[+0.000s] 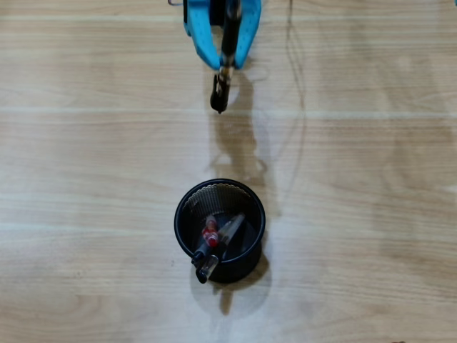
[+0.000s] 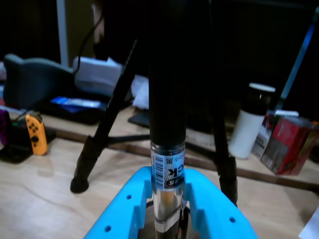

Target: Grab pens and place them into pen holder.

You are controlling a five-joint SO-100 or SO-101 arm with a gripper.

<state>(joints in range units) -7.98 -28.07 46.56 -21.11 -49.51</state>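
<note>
Hand (image 1: 223, 66) clamped on pen (image 1: 220, 93), well apart from holder (image 1: 187, 204). Risk: pen strikes rim or pens (image 1: 214, 236) inside, tips holder on counter (image 1: 86, 143).

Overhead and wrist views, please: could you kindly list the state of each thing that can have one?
Pincer: shut on a pen, near the table's far edge in the overhead view.
Held pen: clamped between the blue fingers, its tip sticking out past them.
Pen holder: upright on the table, open-topped, apart from the pincer.
Pens in holder: leaning against its rim.
</note>
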